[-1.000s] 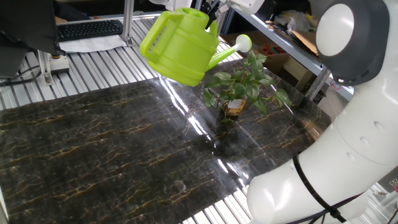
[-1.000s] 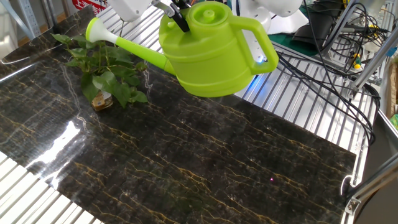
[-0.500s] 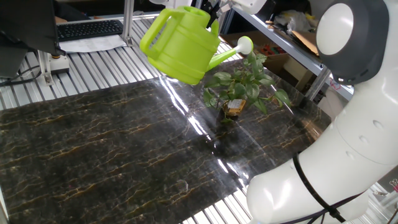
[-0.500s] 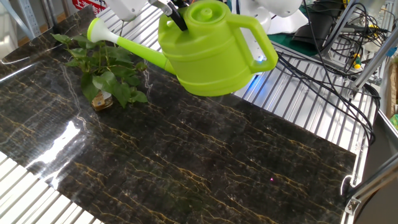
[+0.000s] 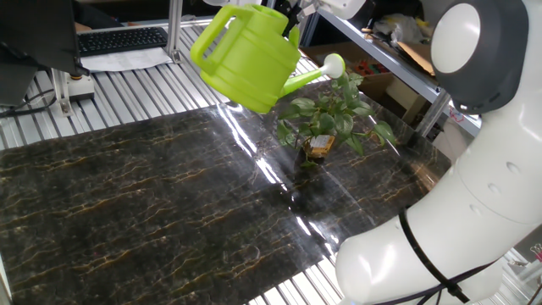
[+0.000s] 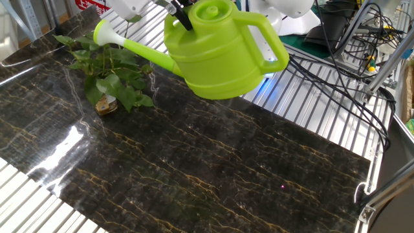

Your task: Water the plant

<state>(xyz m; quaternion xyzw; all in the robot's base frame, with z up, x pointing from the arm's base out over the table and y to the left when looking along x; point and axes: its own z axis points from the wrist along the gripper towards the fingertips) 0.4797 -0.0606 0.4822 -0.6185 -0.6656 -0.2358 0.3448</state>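
Both fixed views show 1 large white robot arm [image 5: 474,169] bending over a dark marble-patterned table top [image 5: 152,203] laid on a bench of ribbed metal slats [image 6: 304,97]. Held in the air above the far side of that top is a lime-green plastic watering can [image 5: 250,58] with a looped handle and a long thin spout ending in a pale round rose [image 5: 334,63]. The can is tilted, the spout reaching out toward the plant and the rose sitting just above its topmost leaves. At the can's upper rim the black two-finger gripper [image 6: 182,11] meets the plastic; its jaws appear clenched on the rim beside the filler opening, though the contact is partly hidden by the can and cropped at the frame edge. No stream of water can be made out. Below the rose stands the small leafy green houseplant [image 5: 332,119], broad pointed leaves on thin sprawling stems, in a small brownish pot [image 6: 107,105] resting upright on the marble near its edge. A black keyboard [image 5: 123,39] lies well apart, beyond the slats.
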